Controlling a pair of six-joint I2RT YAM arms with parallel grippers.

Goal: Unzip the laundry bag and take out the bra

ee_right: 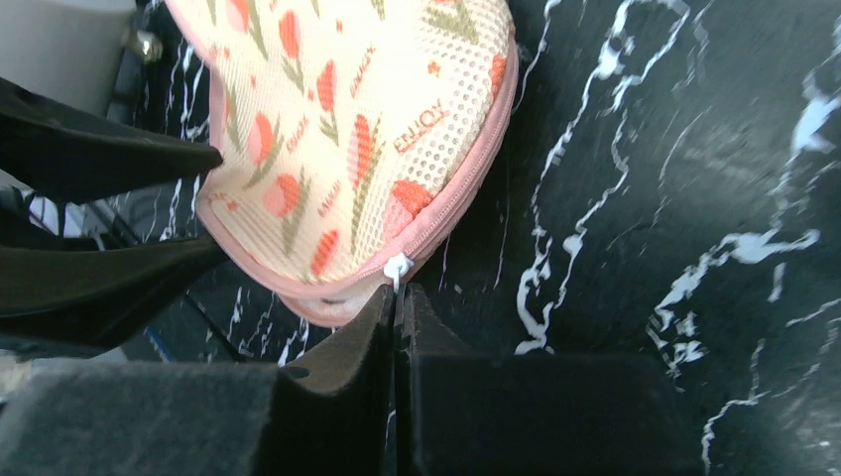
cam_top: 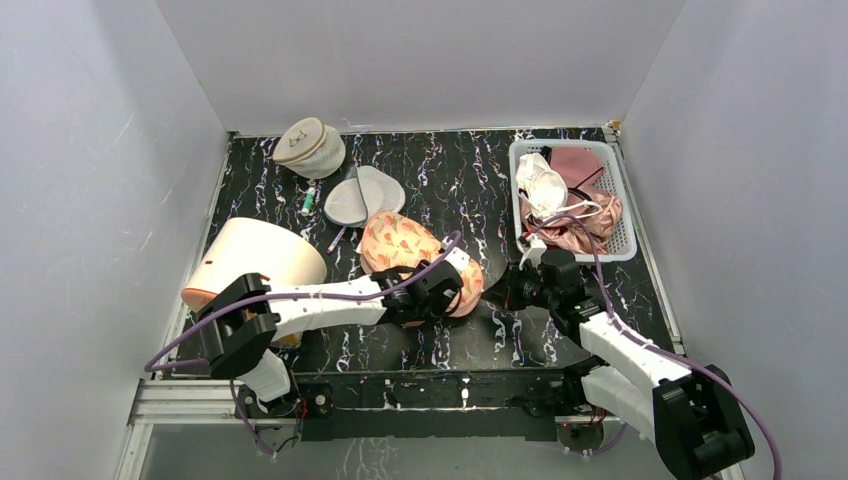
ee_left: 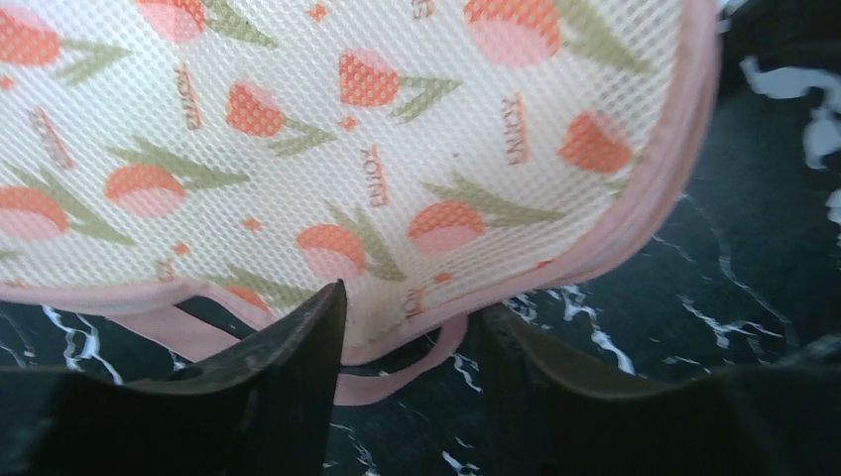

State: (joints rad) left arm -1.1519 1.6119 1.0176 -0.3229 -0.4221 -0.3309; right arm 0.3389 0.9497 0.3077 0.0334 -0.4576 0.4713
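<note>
The laundry bag (cam_top: 405, 247), peach with a red floral print and a pink zipper edge, lies zipped shut in the middle of the table. My right gripper (ee_right: 399, 294) is shut on the bag's small white zipper pull (ee_right: 396, 268) at its near right end (cam_top: 478, 290). My left gripper (ee_left: 412, 317) is open, and its fingers (ee_left: 298, 337) straddle the bag's pink edge and a pink loop (ee_left: 397, 382). Those fingers also show in the right wrist view (ee_right: 129, 154). The bra is hidden.
A white basket (cam_top: 620, 205) at the back right holds dusty-pink garments (cam_top: 590, 215) and a white garment (cam_top: 545, 185). A round beige-topped mesh pouch (cam_top: 308, 146) and a flat white mesh pouch (cam_top: 362, 196) lie behind the bag. A cream and orange tub (cam_top: 255, 262) stands at the left.
</note>
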